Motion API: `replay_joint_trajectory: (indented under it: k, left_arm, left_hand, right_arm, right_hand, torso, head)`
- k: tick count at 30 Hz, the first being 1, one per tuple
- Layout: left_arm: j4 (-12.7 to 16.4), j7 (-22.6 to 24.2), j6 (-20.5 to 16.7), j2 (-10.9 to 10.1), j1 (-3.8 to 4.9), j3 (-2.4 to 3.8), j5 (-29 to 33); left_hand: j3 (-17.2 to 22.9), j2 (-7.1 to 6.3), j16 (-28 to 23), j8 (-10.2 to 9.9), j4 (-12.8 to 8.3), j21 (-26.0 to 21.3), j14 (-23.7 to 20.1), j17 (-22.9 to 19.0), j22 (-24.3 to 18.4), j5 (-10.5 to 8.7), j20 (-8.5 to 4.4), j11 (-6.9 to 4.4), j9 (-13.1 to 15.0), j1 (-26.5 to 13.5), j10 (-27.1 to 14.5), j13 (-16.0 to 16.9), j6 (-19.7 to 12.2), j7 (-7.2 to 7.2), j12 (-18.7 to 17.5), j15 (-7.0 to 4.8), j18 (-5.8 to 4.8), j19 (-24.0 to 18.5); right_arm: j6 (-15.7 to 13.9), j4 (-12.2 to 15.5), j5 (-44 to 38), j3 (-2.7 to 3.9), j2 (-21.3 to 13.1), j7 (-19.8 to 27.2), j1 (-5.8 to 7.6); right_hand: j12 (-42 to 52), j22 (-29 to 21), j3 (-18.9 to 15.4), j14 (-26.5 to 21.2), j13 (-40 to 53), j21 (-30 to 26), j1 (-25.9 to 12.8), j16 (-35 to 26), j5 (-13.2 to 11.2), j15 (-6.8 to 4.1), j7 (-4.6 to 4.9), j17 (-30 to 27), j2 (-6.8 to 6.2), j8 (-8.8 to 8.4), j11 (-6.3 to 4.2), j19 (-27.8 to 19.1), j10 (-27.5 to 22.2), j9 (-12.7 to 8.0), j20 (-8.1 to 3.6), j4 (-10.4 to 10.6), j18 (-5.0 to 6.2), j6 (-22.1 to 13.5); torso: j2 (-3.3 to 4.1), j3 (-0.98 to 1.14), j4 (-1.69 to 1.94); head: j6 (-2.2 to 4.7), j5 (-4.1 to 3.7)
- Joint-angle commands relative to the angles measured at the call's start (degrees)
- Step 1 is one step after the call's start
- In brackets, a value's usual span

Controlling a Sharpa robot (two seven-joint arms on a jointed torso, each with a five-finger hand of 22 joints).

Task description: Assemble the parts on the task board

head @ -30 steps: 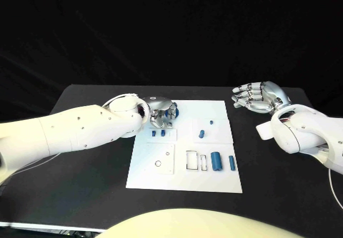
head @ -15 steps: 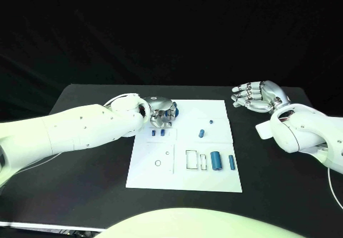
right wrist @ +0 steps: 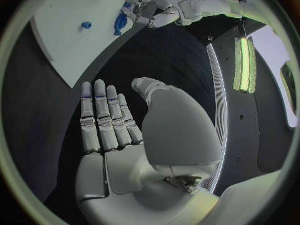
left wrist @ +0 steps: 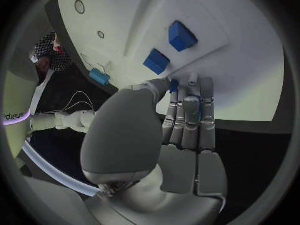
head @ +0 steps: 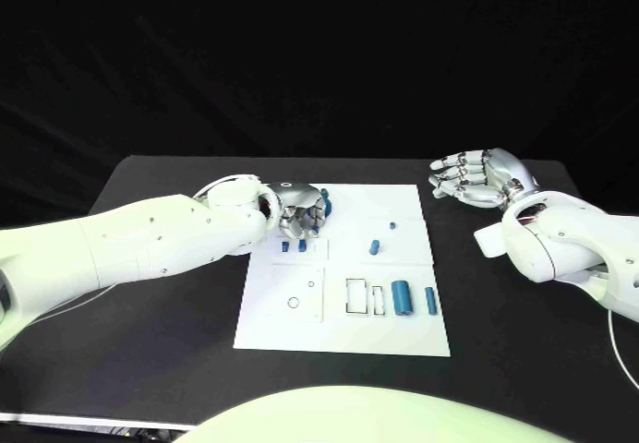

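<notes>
The white task board [head: 400, 208] lies in the middle of the black table. My left hand [head: 304, 212] hovers over its far left corner, fingers curled around a blue part [head: 324, 197]. In the left wrist view that blue part [left wrist: 174, 85] peeks out between the thumb and the fingers [left wrist: 187, 120]. Just in front of this hand on the board sit two small blue blocks [head: 293, 246]. My right hand [head: 476, 180] is raised off the board's far right corner, fingers apart and holding nothing.
Further parts lie on the board: a small peg [head: 394, 225], a short piece [head: 374, 246], a thick cylinder [head: 401, 298] and a thin one [head: 430, 300] beside a rectangular slot [head: 359, 297]. Two round holes [head: 295, 302] are at the near left.
My left hand has turned slightly on the spot, and the blue part in it now shows lower, at the fingertips. The right hand has barely moved.
</notes>
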Motion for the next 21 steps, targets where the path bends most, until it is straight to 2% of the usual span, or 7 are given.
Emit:
replay_joint_trajectory:
  k: [1,5,12,21]
  left_arm:
    - [-0.12,0.16,1.8,0.14,-0.05,-0.02,-0.33]
    - [-0.27,0.05,2.06,0.22,-0.07,-0.03,-0.32]
    - [-0.64,0.03,2.22,0.41,-0.1,-0.07,-0.32]
    - [-0.78,1.54,0.49,0.84,-0.36,-0.12,0.63]
  left_hand:
    - [0.63,-0.46,0.36,-0.26,-0.08,0.41,0.52,0.04,0.18,0.2,-0.43,-0.07,-0.1,0.09,0.6,-0.17,0.51,0.09,-0.42,-0.05,0.79,-0.1]
    - [1.55,-0.3,0.94,-0.52,-0.65,1.01,0.92,0.59,0.66,0.28,-0.55,-0.21,-0.18,0.55,1.23,-0.41,1.05,0.1,-0.68,-0.17,0.81,-0.17]
    - [4.61,0.04,1.7,-1.11,-2.9,3.31,1.12,0.77,2.55,0.17,-0.96,-0.46,-0.31,1.56,2.58,-1.05,2.68,0.1,-1.52,-0.5,0.82,-0.82]
    - [6.79,0.63,3.9,-1.44,-5.01,6.12,4.12,3.99,4.77,0.1,-1.43,-1.39,0.06,0.43,5.6,-1.41,5.41,-0.45,-2.25,-1.28,0.86,-1.43]
  right_arm:
    - [0.4,0.06,-0.05,0.03,0.03,0.74,-0.02]
    - [0.38,0.06,-0.05,0.03,-0.01,0.74,-0.01]
    - [0.36,0.09,-0.05,0.03,-0.05,0.77,-0.01]
    - [0.37,0.12,-0.04,0.03,-0.05,0.8,-0.01]
  right_hand:
    - [0.3,-0.05,0.04,0.09,-0.07,-0.14,-0.5,-0.18,0.39,0.11,3.1,-0.09,0.13,0.2,0.0,-0.35,-0.48,-0.06,0.0,-0.36,0.68,-0.45]
    - [0.3,-0.05,0.04,0.09,-0.07,-0.14,-0.5,-0.18,0.39,0.11,3.1,-0.09,0.13,0.2,0.0,-0.35,-0.48,-0.06,0.0,-0.36,0.68,-0.45]
    - [0.3,-0.05,0.04,0.09,-0.07,-0.14,-0.5,-0.18,0.39,0.11,3.1,-0.09,0.13,0.2,0.0,-0.35,-0.48,-0.06,0.0,-0.36,0.68,-0.45]
    - [0.41,-0.43,0.06,0.16,-0.34,-0.12,-0.59,-0.39,0.44,0.13,3.13,-0.24,0.19,0.25,0.03,-0.33,-0.54,-0.11,0.02,-0.41,0.69,-0.5]
  torso:
    - [-0.02,-0.02,0.01]
    - [0.0,0.0,-0.01]
    - [-0.03,0.01,0.0]
    - [-0.02,0.01,-0.01]
  head:
    - [-0.02,-0.04]
    - [0.04,-0.03]
    - [0.05,-0.06]
    - [0.11,-0.12]
